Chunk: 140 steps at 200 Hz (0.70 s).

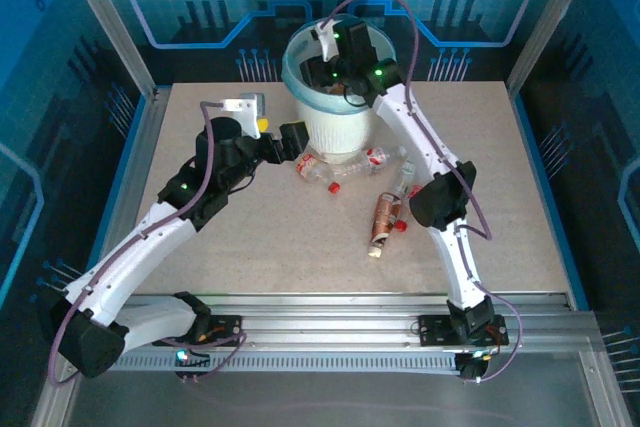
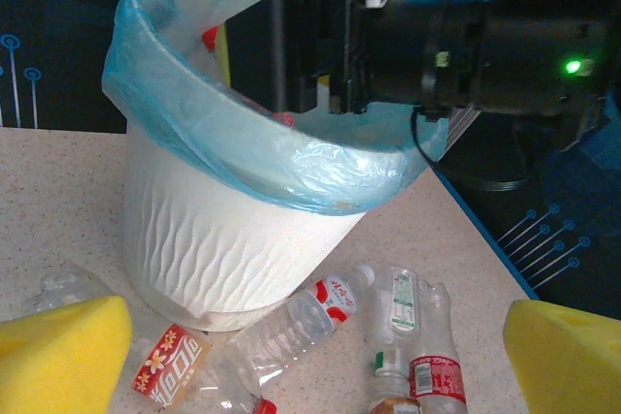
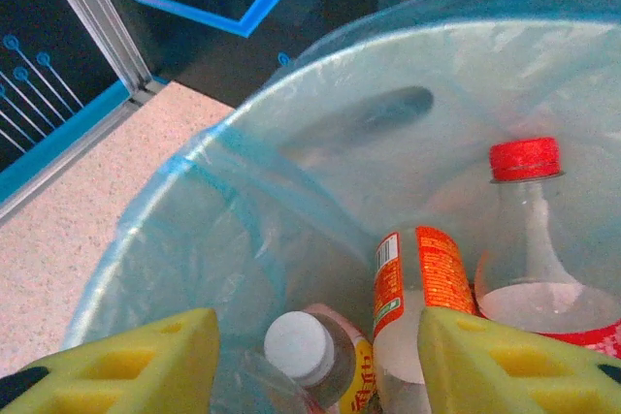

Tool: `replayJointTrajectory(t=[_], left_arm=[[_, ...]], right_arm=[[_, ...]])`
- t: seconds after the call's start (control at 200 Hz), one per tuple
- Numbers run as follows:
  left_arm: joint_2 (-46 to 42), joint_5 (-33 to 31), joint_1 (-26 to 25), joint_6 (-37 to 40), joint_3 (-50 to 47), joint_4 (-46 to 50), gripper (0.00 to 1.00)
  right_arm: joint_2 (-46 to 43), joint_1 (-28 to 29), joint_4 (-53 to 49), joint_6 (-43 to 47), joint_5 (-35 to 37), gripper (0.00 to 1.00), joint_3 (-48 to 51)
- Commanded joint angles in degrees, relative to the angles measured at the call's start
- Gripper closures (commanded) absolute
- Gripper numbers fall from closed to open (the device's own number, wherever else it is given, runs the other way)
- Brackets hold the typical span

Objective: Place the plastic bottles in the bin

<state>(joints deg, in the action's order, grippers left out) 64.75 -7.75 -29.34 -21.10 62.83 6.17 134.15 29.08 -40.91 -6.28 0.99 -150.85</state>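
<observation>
The bin (image 1: 338, 125) stands at the back middle of the table, white and ribbed, with a light-blue bag liner (image 2: 291, 157). My right gripper (image 1: 332, 69) hangs half open over its mouth. Below its yellow pads (image 3: 131, 366) lie a red-capped bottle (image 3: 529, 230), an orange-labelled bottle (image 3: 419, 283) and a white-capped one (image 3: 303, 348). My left gripper (image 1: 296, 142) is open, raised beside the bin. Between and beyond its pads (image 2: 58, 356) lie a clear red-labelled bottle (image 2: 315, 315), a green-capped bottle (image 2: 403, 302) and a cola-labelled bottle (image 2: 170, 370).
More bottles lie on the table in front of the bin: a pair at its foot (image 1: 340, 167), a clear one (image 1: 403, 180) and a brown-labelled one (image 1: 383, 219) by my right arm's elbow (image 1: 440, 199). The right arm spans above the bin's rim in the left wrist view.
</observation>
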Motion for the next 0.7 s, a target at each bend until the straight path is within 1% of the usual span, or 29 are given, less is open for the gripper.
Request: replayJointTrajectory(t=[0.0,0.195,0.365,0.48,0.49,0.575,0.695], left_arm=[[-1.3,-0.8,0.7,-0.8,0.1,0.4,0.01],[-1.2,-1.1,0.8,-0.4,1.1,1.0,0.01],[-1.4,-1.1,0.7,-0.4,1.5,1.1,0.01],[-1.3,-1.3,0.7,-0.1,2.1,1.3,0.01],[-1.3,-1.2,0.7,-0.1,2.1,1.4,0.01],[-1.4,-1.6,0.8,0.3,2.4,1.5,0.01],[-1.4,-1.6,0.7,0.6,2.1,1.7,0.01]], right_arm=[[3.1,-0.5,-4.2,2.0,0.0,0.43,-2.9],[4.1,-1.5,-4.0,-0.2,1.1,0.43,-3.8],[2.2,-2.4,-3.6,-2.8,0.2,0.43,-6.0],[-0.5,-2.4,-3.1,-3.4,-0.2,0.41,-6.2],[-2.1,-2.4,-3.1,-3.5,-0.2,0.41,-6.2],[-5.4,-2.2,-3.3,-3.7,-0.7,0.4,-5.8],[-11.8,-1.8,-3.5,-3.7,-0.6,0.38,-1.6]])
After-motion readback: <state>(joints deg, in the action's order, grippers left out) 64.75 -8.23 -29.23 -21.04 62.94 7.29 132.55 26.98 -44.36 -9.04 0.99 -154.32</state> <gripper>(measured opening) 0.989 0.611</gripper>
